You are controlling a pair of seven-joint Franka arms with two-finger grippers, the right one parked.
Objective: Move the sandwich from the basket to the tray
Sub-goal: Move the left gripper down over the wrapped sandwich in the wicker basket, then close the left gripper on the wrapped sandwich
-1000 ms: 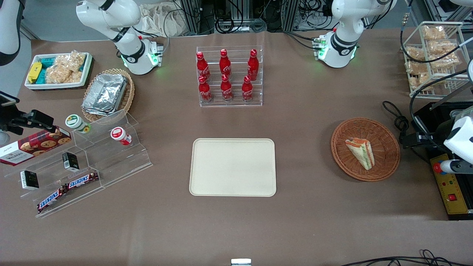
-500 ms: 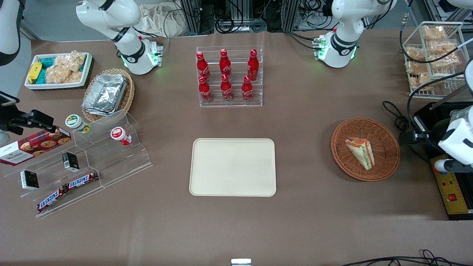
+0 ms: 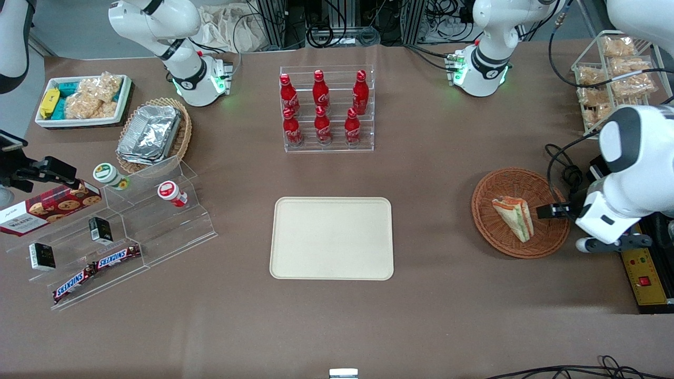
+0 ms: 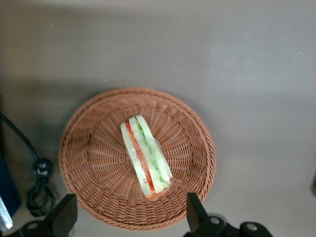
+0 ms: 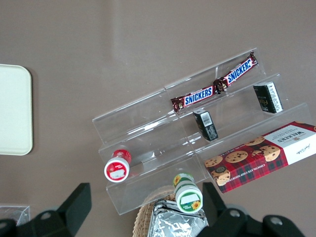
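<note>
The triangular wrapped sandwich [image 4: 145, 157] is seen lying in the round woven wicker basket [image 4: 94, 158]. The claw [image 4: 129, 217] is held wide open above it, empty.

- From the front we look steeply down on the whole table [image 3: 447, 316].
- Our left wrist camera looks straight down, near, with the gripper [image 4: 129, 217] over the basket [image 4: 94, 168]; the front view shares it.
- Our right wrist camera faces down on the snack shelf [image 5: 148, 128], shared too.
</note>
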